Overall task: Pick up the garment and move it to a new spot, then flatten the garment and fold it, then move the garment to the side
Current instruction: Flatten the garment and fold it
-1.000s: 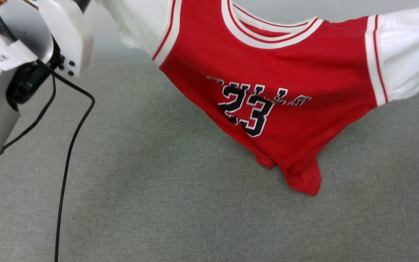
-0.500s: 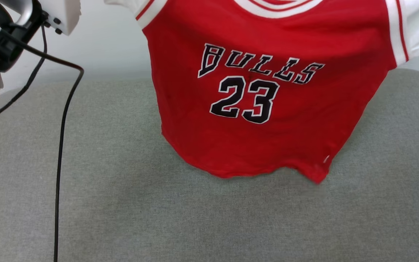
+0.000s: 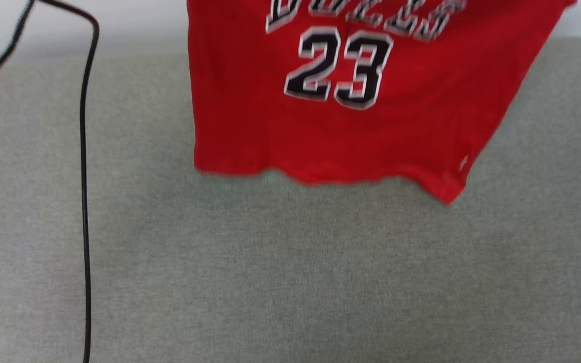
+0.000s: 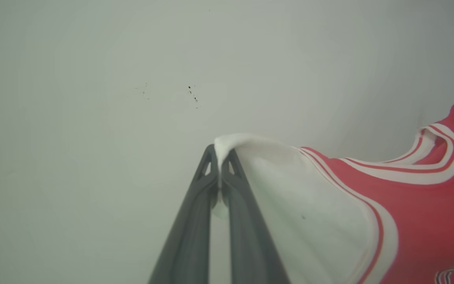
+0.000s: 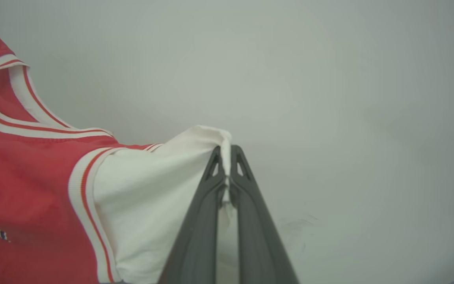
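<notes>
Garment [image 3: 351, 136] no longer bunched at the hem, now hangs open, number facing us, over the far part of the grey padded surface [image 3: 290, 282]. Left claw [image 4: 220, 157] pinches one white sleeve, right claw [image 5: 227, 156] the other.

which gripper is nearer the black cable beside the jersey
Left, most likely. The left gripper pinches a white sleeve of the jersey on the side toward the cable; the right gripper pinches the opposite sleeve, across the jersey.

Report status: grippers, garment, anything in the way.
Left gripper and right gripper both shut on garment sleeve tips. Garment hanging spread over grey surface. Black cable dangling to its left, apart.
</notes>
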